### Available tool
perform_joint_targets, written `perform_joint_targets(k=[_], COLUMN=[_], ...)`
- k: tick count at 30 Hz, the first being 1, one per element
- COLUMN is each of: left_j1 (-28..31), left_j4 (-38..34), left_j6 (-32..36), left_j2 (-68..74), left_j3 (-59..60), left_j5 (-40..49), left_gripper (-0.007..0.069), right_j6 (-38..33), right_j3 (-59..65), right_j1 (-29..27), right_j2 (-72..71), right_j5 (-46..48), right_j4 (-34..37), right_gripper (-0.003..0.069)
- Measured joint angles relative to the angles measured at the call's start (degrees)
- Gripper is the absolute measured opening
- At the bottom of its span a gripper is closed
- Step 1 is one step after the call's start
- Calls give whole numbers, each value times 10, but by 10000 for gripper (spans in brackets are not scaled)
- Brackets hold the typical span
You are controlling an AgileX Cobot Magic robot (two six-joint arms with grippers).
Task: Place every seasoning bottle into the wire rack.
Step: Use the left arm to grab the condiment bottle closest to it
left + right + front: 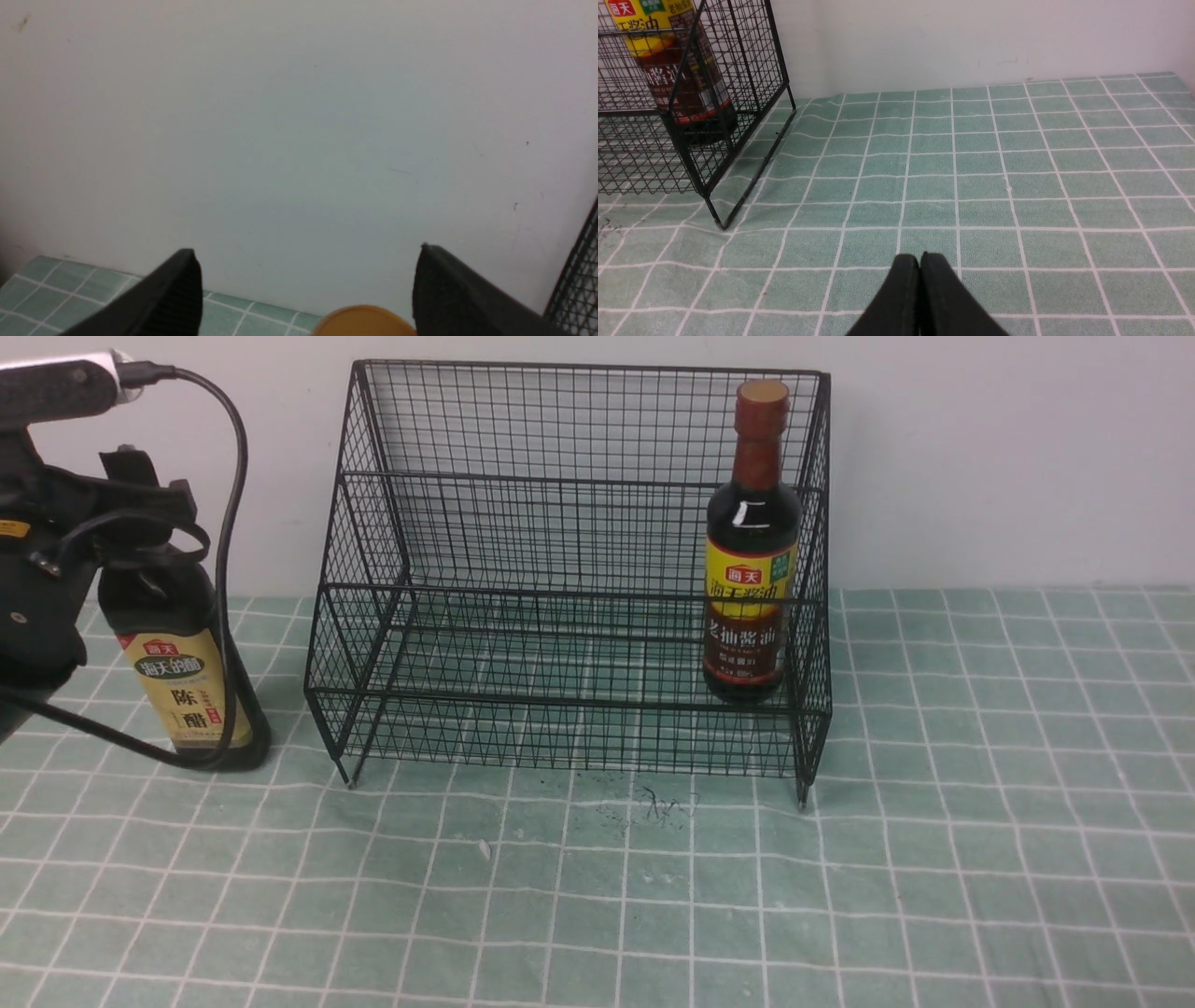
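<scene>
One bottle of two is in: the red-capped bottle (pixel 752 541) stands upright at the right end of the rack (pixel 560 476), on its lower tier. Left to do: the gold-capped bottle (pixel 182 681), upright on the surface (pixel 597 896) just left of the rack. Left tool (pixel 307 251) gapes wide short of its cap (pixel 364 322), gripping nothing; right tool (pixel 920 259) is pressed closed, empty. The lower tier is bare leftward; the rack's side wall and a cable (pixel 245 457) crowd the route.

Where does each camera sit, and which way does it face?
Front view: between the arms, facing the wire rack; left arm shows.
Left wrist view: left arm, facing the wall; open left end effector, gold cap.
Right wrist view: right arm, facing the tablecloth; shut right end effector.
Front and right wrist share the long-necked bottle.
</scene>
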Motion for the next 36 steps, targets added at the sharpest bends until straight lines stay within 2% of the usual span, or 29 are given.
perform_joint_targets(k=[16,32,34,36], left_j1=[0,0,0,0], left_j4=[0,6,14,21], left_j6=[10,17,19,19], left_j2=[-34,47,50,53], left_j3=[1,1,1,1], left_j5=[16,16,13,13], left_gripper=[554,552,536,465], right_j6=[0,0,0,0], right_j3=[0,0,0,0], right_j1=[0,0,0,0], right_j2=[0,0,0,0], right_j5=[0,0,0,0], right_j4=[0,0,0,0], right_gripper=[-15,-15,-15,-15])
